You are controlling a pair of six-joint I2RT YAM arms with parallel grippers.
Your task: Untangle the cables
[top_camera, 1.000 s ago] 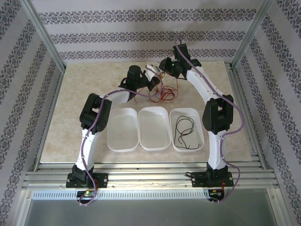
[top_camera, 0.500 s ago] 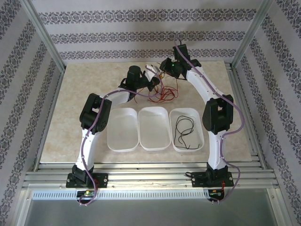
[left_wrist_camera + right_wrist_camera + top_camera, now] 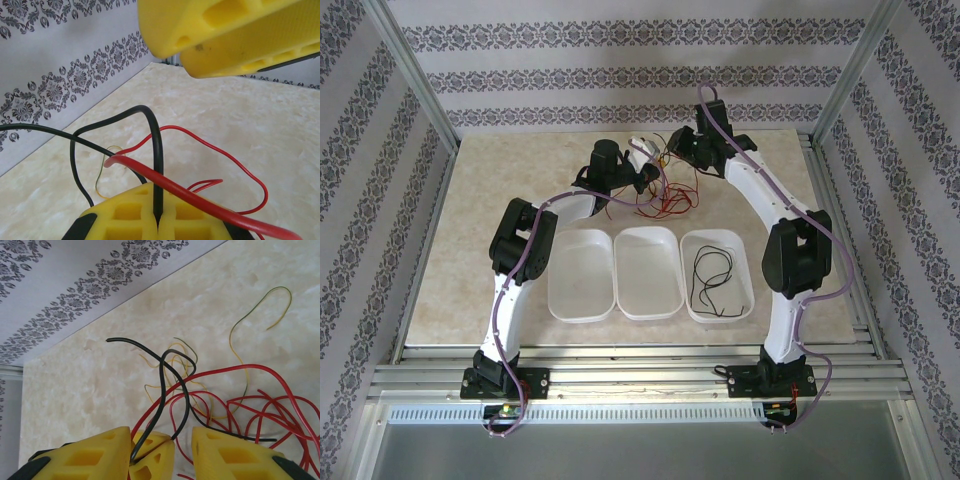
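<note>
- right tray point(image 3: 748, 300): one black cable point(image 3: 708, 278) lying loose inside.
- Beyond the trays: red/black/yellow tangle point(image 3: 665, 205).
- left gripper point(image 3: 157, 220) pinched on the black strand point(image 3: 157, 150); right gripper point(image 3: 160, 442) half-parted, grip unclear.
- Strands are light, floppy and snag-prone; take them near the free ends.

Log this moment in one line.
left pincer: shut on black cable | right pincer: open, close by | red cables: tangled with it

Cable tangle point(image 3: 669, 206) behind three side-by-side trays point(image 3: 648, 272), one cable point(image 3: 708, 281) seemingly inside the rightmost.
</note>
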